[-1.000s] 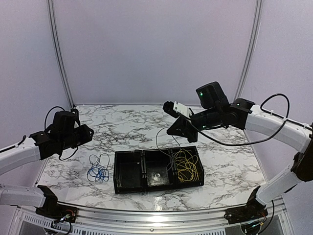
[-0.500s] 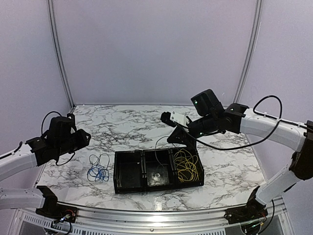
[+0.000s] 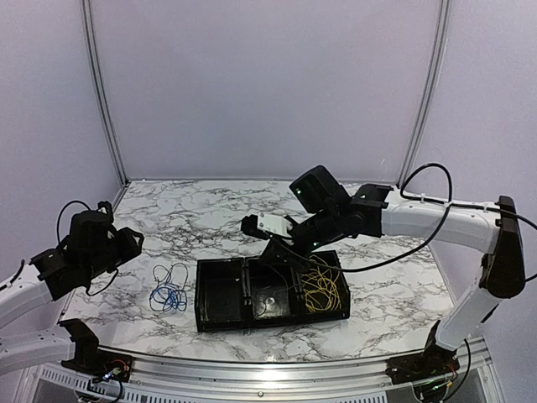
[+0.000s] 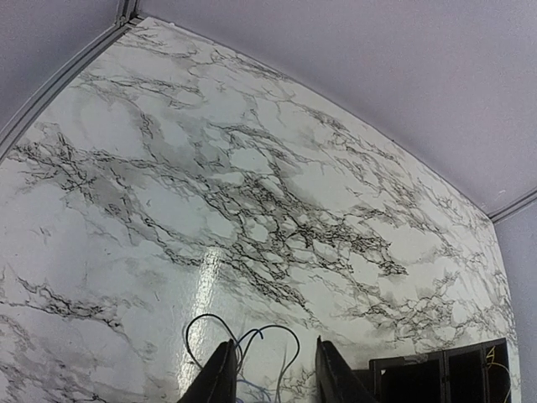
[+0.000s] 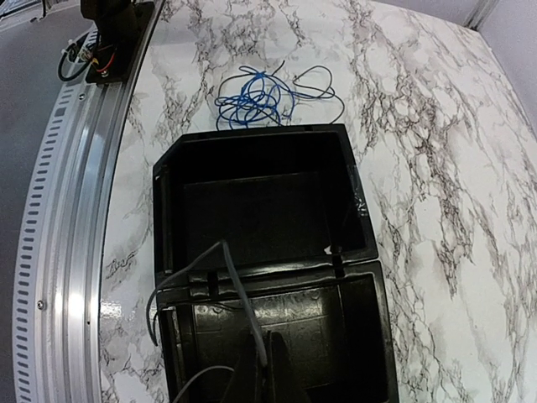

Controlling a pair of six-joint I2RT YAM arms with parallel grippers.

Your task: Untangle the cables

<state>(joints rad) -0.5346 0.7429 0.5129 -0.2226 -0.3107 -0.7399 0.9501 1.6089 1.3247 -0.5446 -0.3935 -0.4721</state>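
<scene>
Blue cable (image 4: pixel 248 340) cut off at left wrist view's bottom edge.

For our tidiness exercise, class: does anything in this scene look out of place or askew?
Yes. The blue cable lies loosely bunched on the table beside the black tray, not in a compartment. The grey cable, pinched in the right gripper, straggles over one of the tray's dividers.

Top camera looked down from behind; wrist cameras sat nearer — all three shared tray (image 3: pixel 252 320) and blue cable (image 3: pixel 169 294).
</scene>
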